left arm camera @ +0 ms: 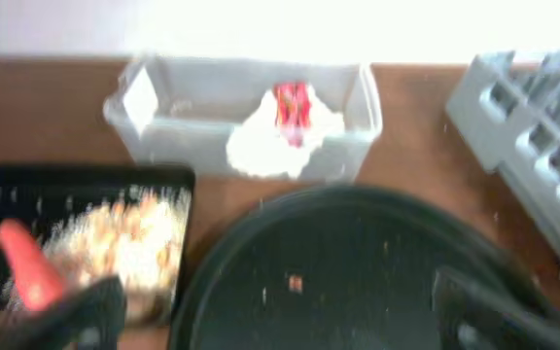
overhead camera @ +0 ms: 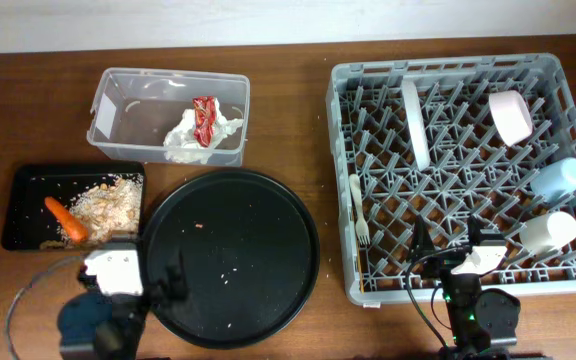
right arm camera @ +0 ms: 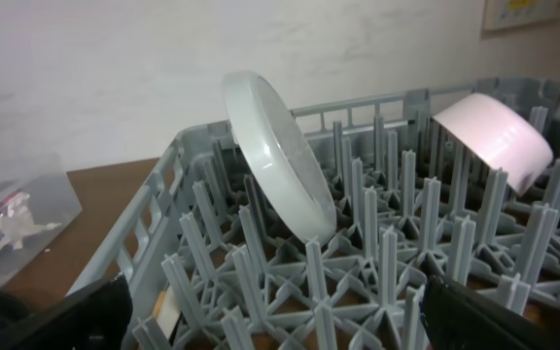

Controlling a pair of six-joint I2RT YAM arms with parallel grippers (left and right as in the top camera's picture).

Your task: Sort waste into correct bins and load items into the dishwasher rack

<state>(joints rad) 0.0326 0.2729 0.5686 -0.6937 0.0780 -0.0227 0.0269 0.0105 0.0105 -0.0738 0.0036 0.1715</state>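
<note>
Bins: two, a clear plastic tub [overhead camera: 103,105] and a shallow black tray [overhead camera: 26,190], both rectangular.
Waste: crumpled napkins [overhead camera: 190,140] and one crinkled red wrapper [overhead camera: 204,118] in the tub; one carrot [overhead camera: 66,218] beside crumbly scraps [overhead camera: 110,198] in the black tray.
Dishes: one grey pegged rack [overhead camera: 339,170] holds one plate [overhead camera: 415,123] (on edge), one bowl [overhead camera: 511,115], a blue cup [overhead camera: 560,177], a white cup [overhead camera: 548,232], one fork [overhead camera: 360,210].
Pincers: left gripper [left arm camera: 278,289] and right gripper [right arm camera: 278,292] both spread wide, empty.
</note>
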